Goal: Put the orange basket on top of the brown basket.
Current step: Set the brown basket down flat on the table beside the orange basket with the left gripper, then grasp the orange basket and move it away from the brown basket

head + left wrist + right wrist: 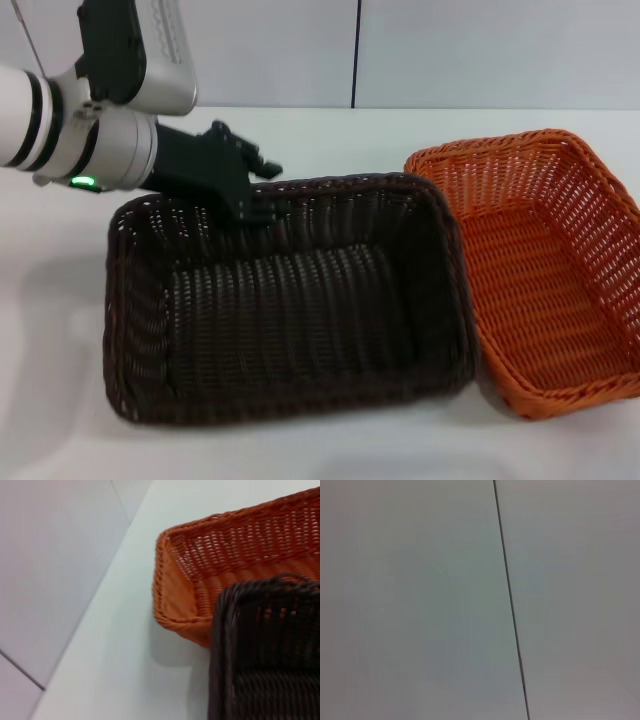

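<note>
Left end effector (250,190): black, at the far rim of the brown basket (290,300), apparently letting go of that rim, though I cannot tell for certain; probably after steadying or shifting it.
Right end effector: not in view; its camera faces only a wall.
Orange basket (545,270): on the table (60,300), right of the brown one, sides touching, empty, not yet stacked.
Look: bright orange weave, sloping openwork sides, braided rim.
Brown basket: nearly black, same shape, empty, tipped slightly.
</note>
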`<action>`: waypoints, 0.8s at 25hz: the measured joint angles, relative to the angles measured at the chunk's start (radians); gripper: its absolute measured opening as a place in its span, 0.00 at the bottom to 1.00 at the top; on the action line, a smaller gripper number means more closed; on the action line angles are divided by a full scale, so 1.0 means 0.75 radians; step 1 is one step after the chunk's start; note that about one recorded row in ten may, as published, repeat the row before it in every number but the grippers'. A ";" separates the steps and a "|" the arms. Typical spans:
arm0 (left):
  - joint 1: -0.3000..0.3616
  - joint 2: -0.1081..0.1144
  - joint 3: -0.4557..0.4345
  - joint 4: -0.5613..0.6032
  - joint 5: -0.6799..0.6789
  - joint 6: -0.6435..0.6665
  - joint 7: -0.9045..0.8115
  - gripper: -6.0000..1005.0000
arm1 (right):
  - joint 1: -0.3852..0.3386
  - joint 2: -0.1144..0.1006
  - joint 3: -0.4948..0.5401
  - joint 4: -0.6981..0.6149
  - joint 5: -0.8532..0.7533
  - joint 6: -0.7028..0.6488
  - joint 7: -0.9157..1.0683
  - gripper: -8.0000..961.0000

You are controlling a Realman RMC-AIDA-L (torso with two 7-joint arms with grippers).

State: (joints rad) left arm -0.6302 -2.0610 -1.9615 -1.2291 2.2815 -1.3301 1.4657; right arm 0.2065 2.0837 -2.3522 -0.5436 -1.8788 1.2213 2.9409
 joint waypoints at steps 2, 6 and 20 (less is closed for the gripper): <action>0.011 -0.001 0.010 -0.036 -0.022 0.066 0.001 0.36 | 0.000 0.000 0.000 0.000 0.000 0.000 0.000 0.75; 0.082 -0.005 0.053 -0.170 -0.116 0.297 0.008 0.51 | 0.001 -0.001 -0.001 0.000 0.003 -0.004 -0.001 0.75; 0.514 0.000 1.219 -0.117 -0.036 2.950 -0.173 0.67 | 0.007 -0.004 0.001 -0.123 -0.014 -0.006 0.007 0.75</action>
State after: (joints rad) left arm -0.2447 -2.0613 -1.0476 -1.3170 2.2546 0.8821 1.3363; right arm 0.2115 2.0806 -2.3515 -0.6359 -1.8890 1.2165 2.9465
